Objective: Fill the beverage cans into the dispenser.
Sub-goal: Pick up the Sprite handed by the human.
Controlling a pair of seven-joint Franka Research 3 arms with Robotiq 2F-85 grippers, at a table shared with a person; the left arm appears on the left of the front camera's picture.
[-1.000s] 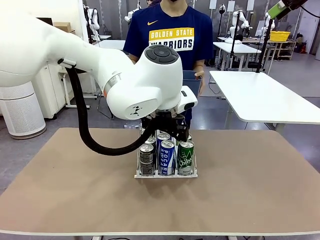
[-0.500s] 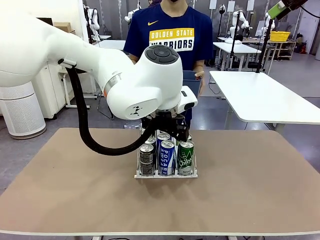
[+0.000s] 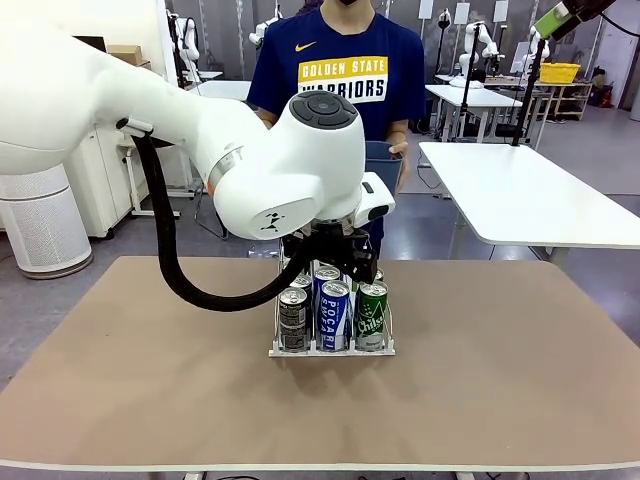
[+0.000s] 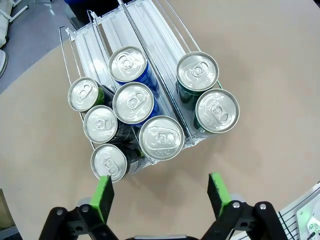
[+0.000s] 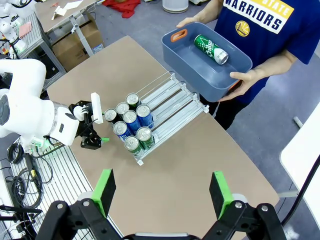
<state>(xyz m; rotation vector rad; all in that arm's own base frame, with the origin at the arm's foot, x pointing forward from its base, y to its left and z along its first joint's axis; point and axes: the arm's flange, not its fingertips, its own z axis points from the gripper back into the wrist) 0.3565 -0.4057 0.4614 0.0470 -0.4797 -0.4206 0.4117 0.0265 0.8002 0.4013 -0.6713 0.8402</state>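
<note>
The dispenser (image 4: 145, 22) stands at the table's middle, its lanes holding several beverage cans. In the left wrist view one outer lane has three dark cans (image 4: 102, 123), the middle lane three blue cans (image 4: 132, 102), the other outer lane two green cans (image 4: 216, 110). My left gripper (image 4: 161, 195) hangs open above the bare table, just off the dispenser's low front end, nothing between its fingers. From the front the dispenser (image 3: 330, 351) sits under my left gripper (image 3: 330, 255). My right gripper (image 5: 162, 192) is open and empty, high above the table. One more green can (image 5: 210, 49) lies in the person's bin.
A person stands at the far side, both hands holding a blue-grey bin (image 5: 180, 55) (image 3: 385, 160), also seen behind my arm. My left arm (image 3: 200, 130) spans the left half of the front view. Bare brown tabletop (image 3: 500, 380) surrounds the dispenser.
</note>
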